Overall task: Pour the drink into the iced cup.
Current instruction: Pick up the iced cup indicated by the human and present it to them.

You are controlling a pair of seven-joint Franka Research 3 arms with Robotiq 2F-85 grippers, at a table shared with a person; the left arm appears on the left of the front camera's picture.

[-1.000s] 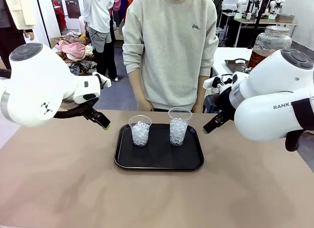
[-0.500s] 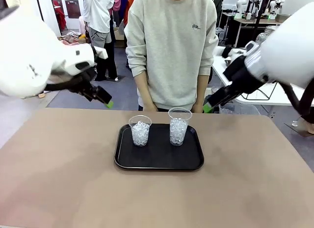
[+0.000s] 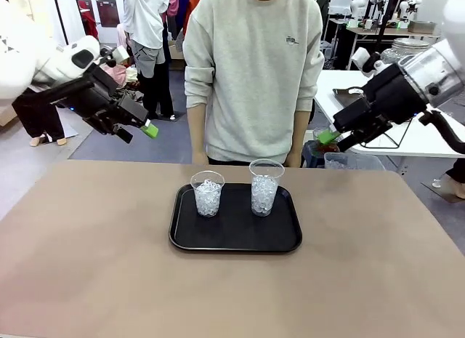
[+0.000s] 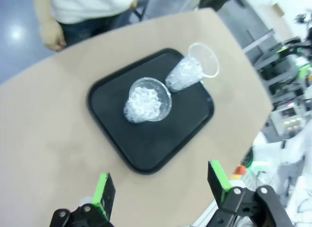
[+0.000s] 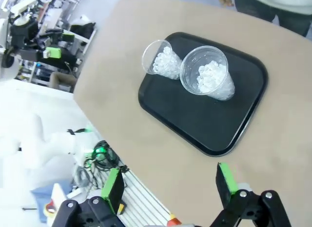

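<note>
When comparing against one second prior, note the left gripper (image 3: 138, 132) and right gripper (image 3: 334, 140) lifted from beside the tray (image 3: 236, 243) almost straight up. Record both sets of jaws as spread apart, holding nothing. Treat the tray, left cup (image 3: 208, 194) and right cup (image 3: 265, 187) as unmoved at the middle of the table (image 3: 87, 265). Judge the pour as not started: ice alone in both cups, no liquid. Leave the choice of iced cup undecided. Locate the drink at far right in the dispenser jar (image 3: 407, 53), amber level hidden behind the right arm. Consult the wrist views for ice fill from above and finger spacing; the front view for the jar and the person (image 3: 251, 76) at the far edge.
</note>
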